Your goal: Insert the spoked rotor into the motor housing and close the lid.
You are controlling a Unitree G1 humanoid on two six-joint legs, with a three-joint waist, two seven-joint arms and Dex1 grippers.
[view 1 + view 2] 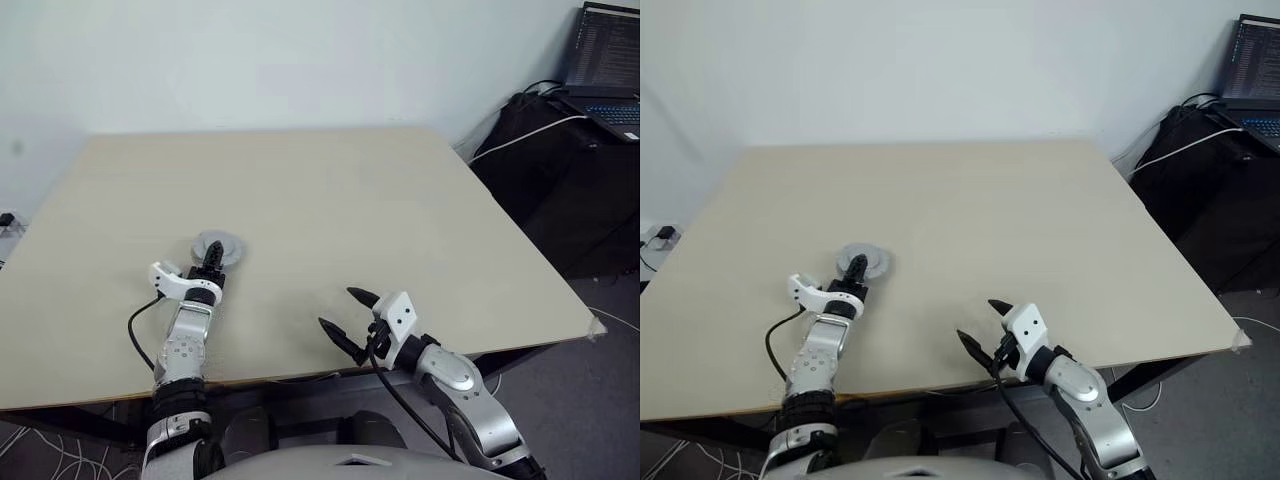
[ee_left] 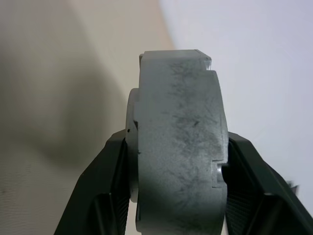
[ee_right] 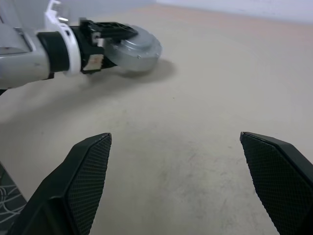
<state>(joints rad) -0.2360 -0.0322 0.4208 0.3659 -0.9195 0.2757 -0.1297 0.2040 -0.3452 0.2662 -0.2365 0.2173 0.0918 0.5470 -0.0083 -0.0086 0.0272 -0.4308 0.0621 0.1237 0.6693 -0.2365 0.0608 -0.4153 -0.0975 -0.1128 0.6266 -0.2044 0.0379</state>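
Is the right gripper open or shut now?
Open. The right gripper's two black fingers stand wide apart above the bare table, with nothing between them.

Just above the table (image 1: 380, 200), the motor housing (image 1: 224, 247) is left of my right gripper (image 1: 347, 314), well apart; my left gripper (image 1: 211, 260) holds it.

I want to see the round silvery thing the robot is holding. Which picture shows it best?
The right wrist view: the round silver-grey metal part shows whole, clamped by the left gripper over the beige table. The left wrist view shows its edge close up; the head views show it small.
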